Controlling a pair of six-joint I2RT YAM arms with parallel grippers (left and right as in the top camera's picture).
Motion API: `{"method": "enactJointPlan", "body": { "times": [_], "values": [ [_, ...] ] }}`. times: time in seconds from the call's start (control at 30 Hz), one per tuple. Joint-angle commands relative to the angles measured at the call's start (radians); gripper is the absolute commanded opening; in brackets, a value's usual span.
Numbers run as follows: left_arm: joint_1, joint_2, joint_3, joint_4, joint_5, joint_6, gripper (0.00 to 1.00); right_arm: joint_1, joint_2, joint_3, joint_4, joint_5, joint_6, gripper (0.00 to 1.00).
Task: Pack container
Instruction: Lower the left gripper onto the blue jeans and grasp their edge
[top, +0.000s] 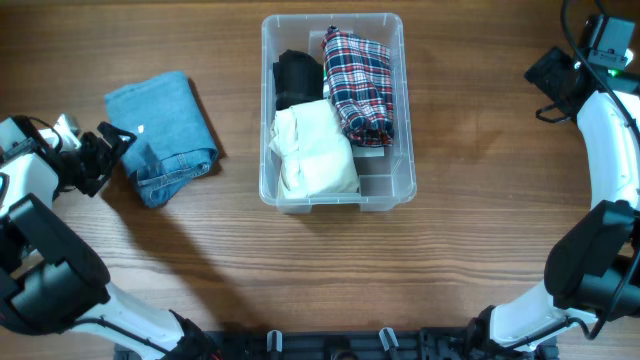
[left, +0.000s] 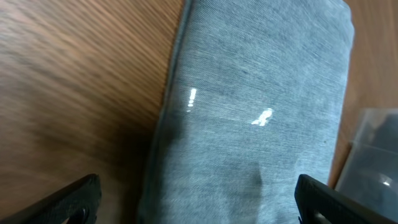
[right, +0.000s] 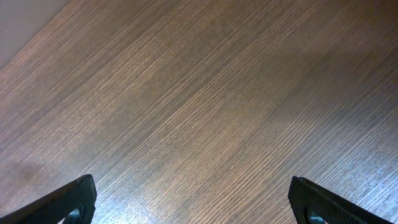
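Both tools (left: 198, 202) (right: 193, 202) gape; container (top: 333, 17) holds three garments (top: 297, 78) (top: 358, 85) (top: 313, 150); one denim piece (top: 160, 130) outside.

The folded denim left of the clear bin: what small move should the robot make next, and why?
Probably lower the left tool over the folded denim and close on it. The tool's jaws stand open right at the denim's edge, the cloth fills its wrist view between the fingers, and it is the only garment lying outside the container.
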Motion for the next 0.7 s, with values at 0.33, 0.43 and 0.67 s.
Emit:
{"method": "enactJointPlan", "body": {
  "times": [0.33, 0.43, 0.67],
  "values": [
    [0.003, 0.091, 0.018, 0.03, 0.104, 0.026, 1.0, 0.002, 0.012, -0.001, 0.003, 0.006, 0.015, 1.0],
    [0.002, 0.112, 0.018, 0.031, 0.105, 0.026, 1.0, 0.002, 0.012, -0.001, 0.003, 0.006, 0.015, 1.0],
    [0.0, 0.188, 0.018, 0.055, 0.176, 0.025, 1.0, 0.003, 0.012, -0.001, 0.003, 0.006, 0.015, 1.0]
  ]
}}
